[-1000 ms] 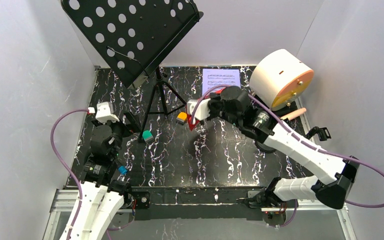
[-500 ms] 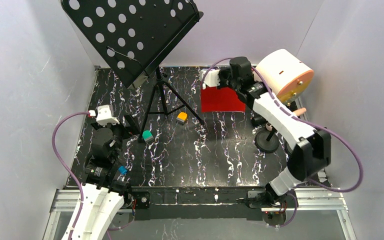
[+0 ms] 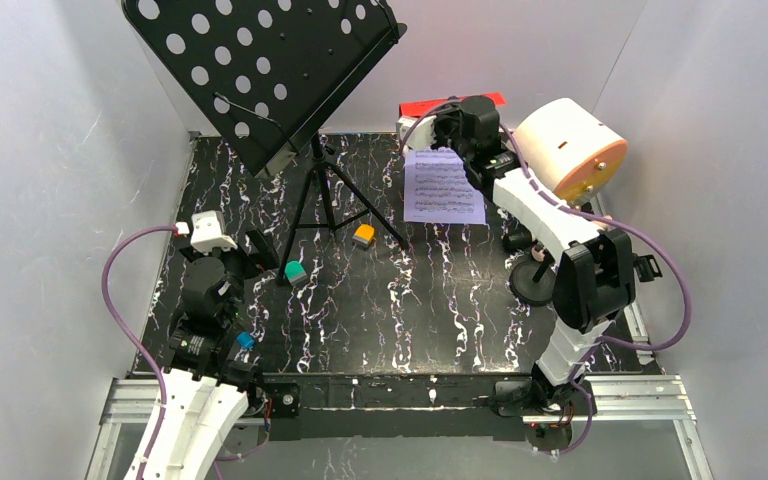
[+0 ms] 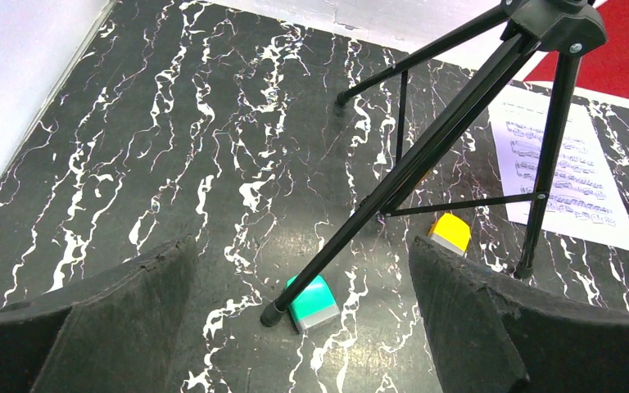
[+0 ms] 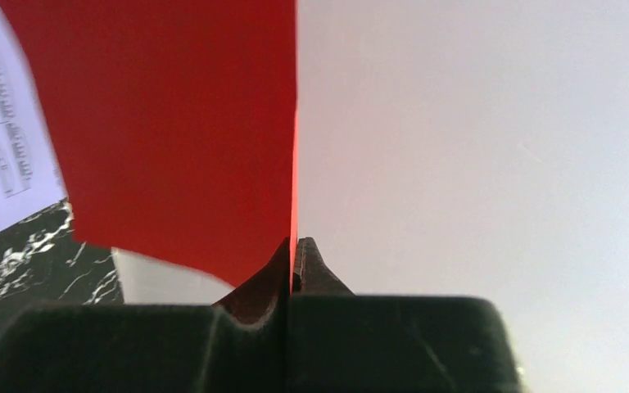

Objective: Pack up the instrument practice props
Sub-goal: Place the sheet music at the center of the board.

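You have the black perforated music rack [image 3: 260, 70] standing on its tripod back left on the marbled table [image 3: 380, 320], with the white orange-faced cylinder [image 3: 565, 150] back right. The white music sheet [image 3: 443, 186] lies flat between them. Your right gripper [image 5: 295, 246] is pressed together, pinching the red music sheet [image 5: 172, 123] aloft behind the white one. Your left gripper [image 4: 303, 274] hangs spread wide near the teal block [image 3: 296, 271].

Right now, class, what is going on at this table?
The right gripper is shut on the red music sheet, holding it up by the back wall. The white music sheet lies flat on the table nearby. The left gripper hangs open near the music rack tripod, holding nothing.
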Controlling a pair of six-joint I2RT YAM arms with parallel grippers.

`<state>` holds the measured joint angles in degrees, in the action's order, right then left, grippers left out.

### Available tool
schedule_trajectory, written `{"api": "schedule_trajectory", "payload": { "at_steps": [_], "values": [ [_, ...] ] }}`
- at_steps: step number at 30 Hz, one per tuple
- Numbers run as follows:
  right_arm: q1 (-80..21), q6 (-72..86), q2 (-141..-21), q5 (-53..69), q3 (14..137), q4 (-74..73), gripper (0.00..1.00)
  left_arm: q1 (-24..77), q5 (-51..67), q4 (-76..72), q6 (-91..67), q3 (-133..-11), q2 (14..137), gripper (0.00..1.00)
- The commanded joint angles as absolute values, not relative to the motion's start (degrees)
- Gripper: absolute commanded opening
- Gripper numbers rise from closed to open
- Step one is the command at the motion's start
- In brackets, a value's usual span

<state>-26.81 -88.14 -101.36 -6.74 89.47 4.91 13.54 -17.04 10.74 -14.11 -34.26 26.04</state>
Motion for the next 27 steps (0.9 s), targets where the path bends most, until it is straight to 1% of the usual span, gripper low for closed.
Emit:
{"api": "schedule_trajectory", "payload": {
  "at_steps": [1,6,12,19,27],
  "values": [
    [-26.94,-89.95,-98.74,-6.21,82.3,10.83,0.01,13.8,-18.05,10.66,-13.97,-34.79,25.33,0.98],
    [-26.89,-87.9,-100.32,-6.82,73.38,13.55,0.01,13.95,-17.71,10.66,-14.06,-34.72,25.41,0.98],
    [-26.91,-84.17,-105.18,-8.32,66.26,19.13,0.01,13.93,-17.16,10.68,-14.06,-34.55,25.4,0.98],
    [-26.93,-79.89,-110.06,-7.12,64.1,20.06,0.01,14.06,-16.61,10.49,-14.06,-34.54,25.71,0.98],
    [-26.91,-76.37,-112.44,-9.69,64.17,19.25,0.01,14.06,-16.45,10.38,-14.06,-34.5,25.75,0.98]
  ]
}}
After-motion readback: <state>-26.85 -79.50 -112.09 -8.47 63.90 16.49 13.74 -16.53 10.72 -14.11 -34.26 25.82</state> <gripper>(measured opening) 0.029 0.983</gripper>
